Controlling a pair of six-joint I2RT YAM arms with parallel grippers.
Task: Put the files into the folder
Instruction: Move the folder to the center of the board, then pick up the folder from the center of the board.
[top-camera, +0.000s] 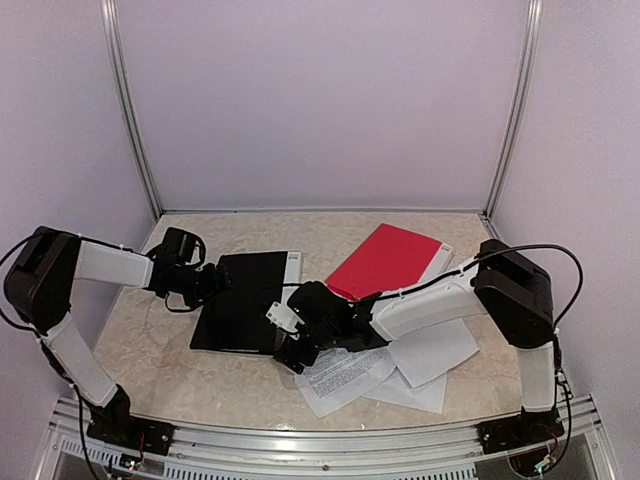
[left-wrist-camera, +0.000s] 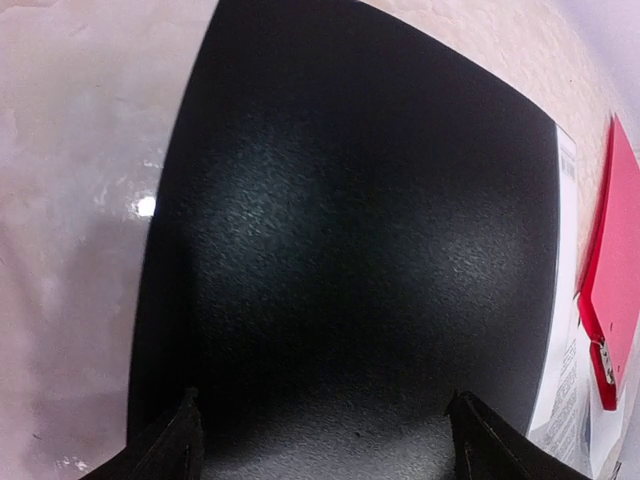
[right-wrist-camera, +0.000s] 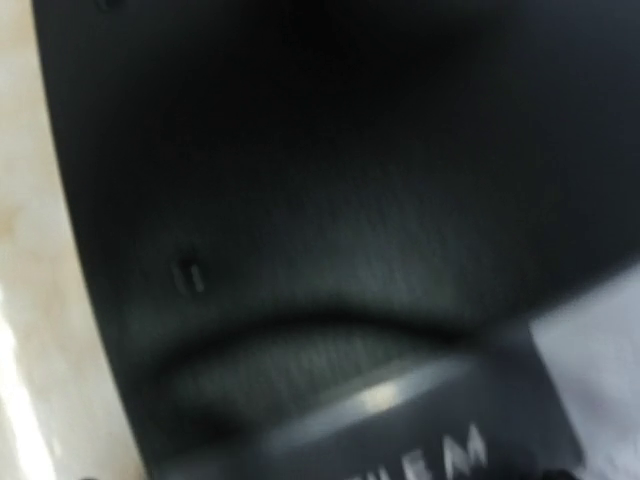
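A black folder (top-camera: 240, 300) lies flat at the centre-left of the table, with a printed white sheet (top-camera: 293, 265) showing along its right edge. More files (top-camera: 405, 365), loose white sheets, some printed, fan out at the front right. My left gripper (top-camera: 215, 283) sits at the folder's left edge. In its wrist view the black cover (left-wrist-camera: 350, 220) fills the frame and the gripper (left-wrist-camera: 330, 460) stands open, fingers (left-wrist-camera: 175, 450) wide apart with nothing between them. My right gripper (top-camera: 290, 338) is over the folder's near right corner and looks open. Its wrist view is blurred, showing the black cover (right-wrist-camera: 320, 200) close up.
A red folder (top-camera: 385, 260) lies at the back right, partly over the white sheets; it also shows at the right of the left wrist view as the red folder (left-wrist-camera: 615, 300). The right arm (top-camera: 430, 305) stretches across the papers. Walls close in the table on three sides.
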